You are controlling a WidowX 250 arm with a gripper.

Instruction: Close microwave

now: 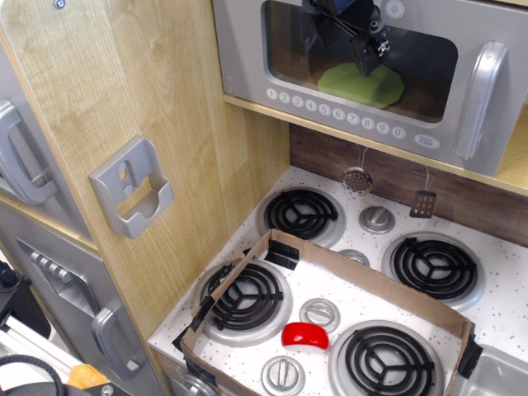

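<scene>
The microwave (371, 74) is mounted at the top of the view, above the stove worktop (503, 280), its wide silver-grey door lying almost flat against the front. Whether a small gap remains on the handle side cannot be told. The gripper (367, 45) is seen in front of the clear window, near its upper middle, pointing mostly downward; contact with the pane cannot be confirmed, and whether its fingers are parted or together cannot be made out.

The door is judged to be light, stiff moulded plastic, swung on a hinge at its left edge, so little force should be needed. The smooth window is likely slippery and may flex slightly; a firmer push could be made on the frame beside the curved handle (477, 99) at the right, farthest from the hinge. No grasp is called for, only a flat press.

Inside the wooden cavity a flat green disc (363, 85) is seen through the window, lying on the floor. Below, a shallow cardboard tray (375, 276) is set over the front burners, and a small red object (305, 335) rests within it.
</scene>
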